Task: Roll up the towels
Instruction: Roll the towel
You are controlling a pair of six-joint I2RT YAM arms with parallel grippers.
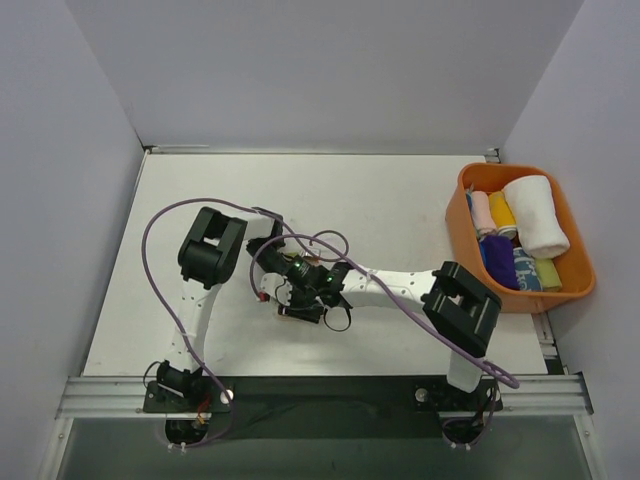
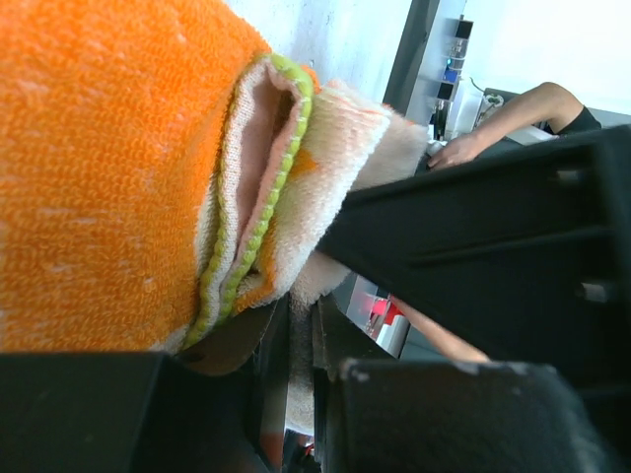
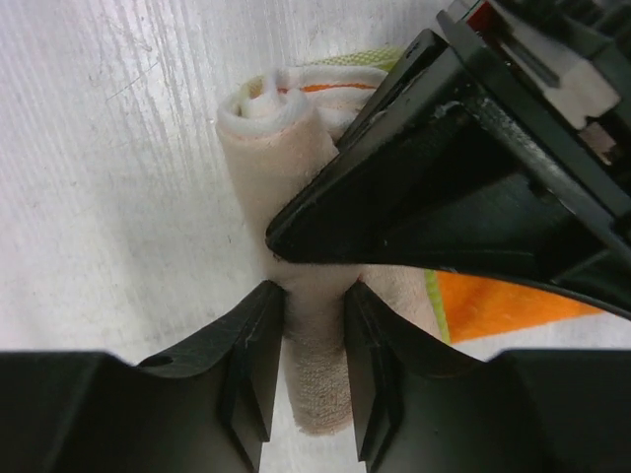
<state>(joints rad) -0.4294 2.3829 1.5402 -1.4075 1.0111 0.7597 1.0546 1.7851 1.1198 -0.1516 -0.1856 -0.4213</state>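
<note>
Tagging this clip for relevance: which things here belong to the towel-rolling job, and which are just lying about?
Job: cream-and-orange towel, pinched in the right gripper; rolled towels stored at the table's right.
Lying about: orange bin holding them; person's arm in the background.

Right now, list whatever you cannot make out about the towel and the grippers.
Left wrist view: the left gripper hides part of the towel between its fingers.
Right wrist view: the left gripper hides much of the towel beyond the right gripper.
Top view: both grippers cover nearly all of the towel.
</note>
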